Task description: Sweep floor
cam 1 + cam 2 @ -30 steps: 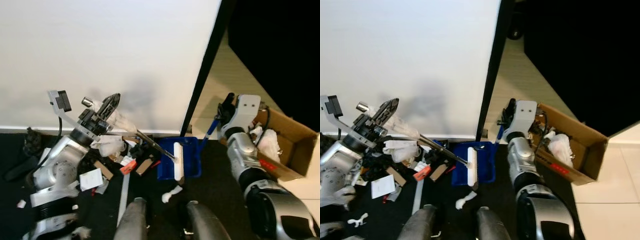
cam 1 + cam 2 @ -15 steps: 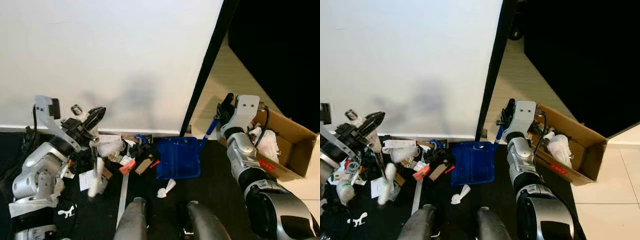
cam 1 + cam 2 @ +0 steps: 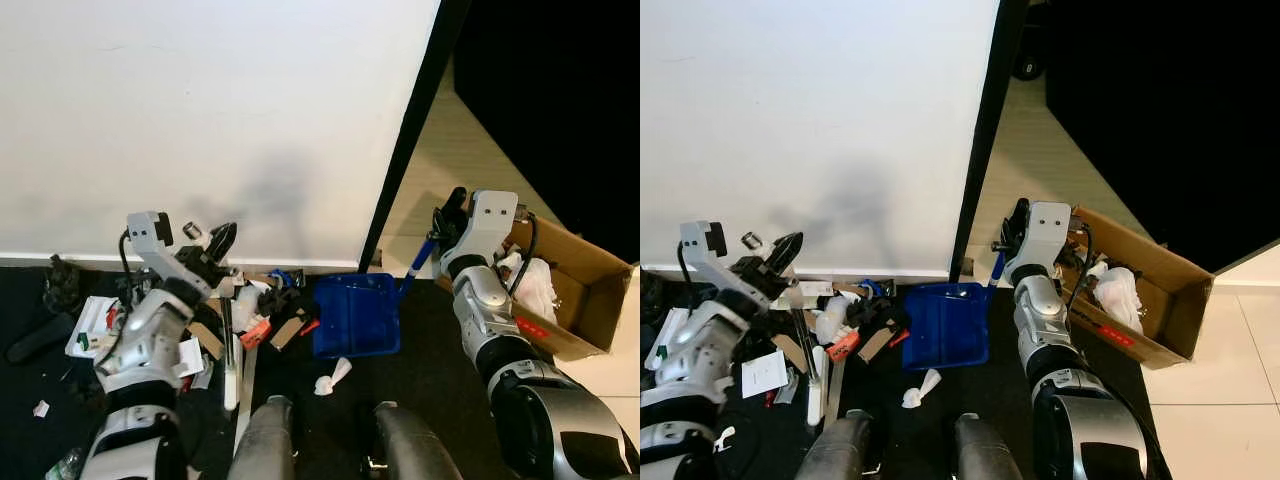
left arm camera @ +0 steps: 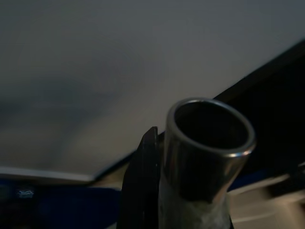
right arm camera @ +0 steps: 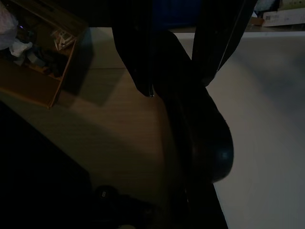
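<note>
Broom (image 3: 230, 355) swung from dustpan (image 3: 357, 314) to litter pile (image 3: 262, 315).

Litter pile (image 3: 262, 312) items too small to identify; cardboard box (image 3: 575, 290) cut off.

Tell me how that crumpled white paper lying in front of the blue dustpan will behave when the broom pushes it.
The crumpled white paper looks thin and light, so it will probably skid easily across the dark floor. Its loose, twisted shape may flatten or snag under the broom rather than roll. The dustpan sits close behind, so a short push should do.
</note>
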